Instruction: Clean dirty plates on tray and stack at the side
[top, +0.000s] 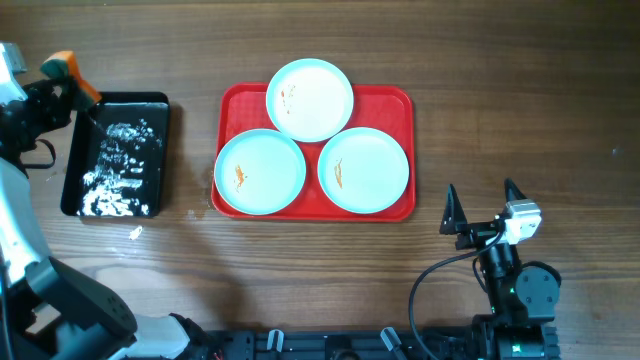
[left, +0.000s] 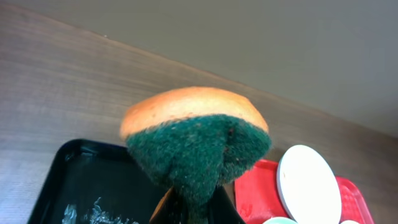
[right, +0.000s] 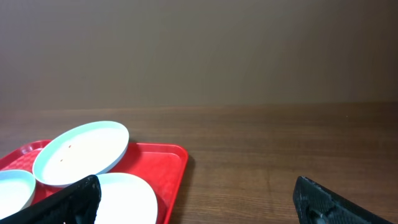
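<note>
The red tray (top: 385, 100) lies mid-table with three pale plates on it: one at the back (top: 310, 98), one front left (top: 260, 172), one front right (top: 364, 170). Each shows small orange smears. My left gripper (top: 62, 88) hovers at the far left by the back corner of a black tray and is shut on a sponge (left: 196, 140), orange on top and green underneath. My right gripper (top: 482, 210) stands open near the front right, off the red tray's corner. In the right wrist view its fingers (right: 74, 199) frame the tray's right edge (right: 171, 162).
A glossy black tray (top: 160, 110) holding white foam lies left of the red tray. A small white fleck (top: 136, 232) and wet spots (top: 195, 212) mark the wooden table between them. Bare wood stretches right of the red tray.
</note>
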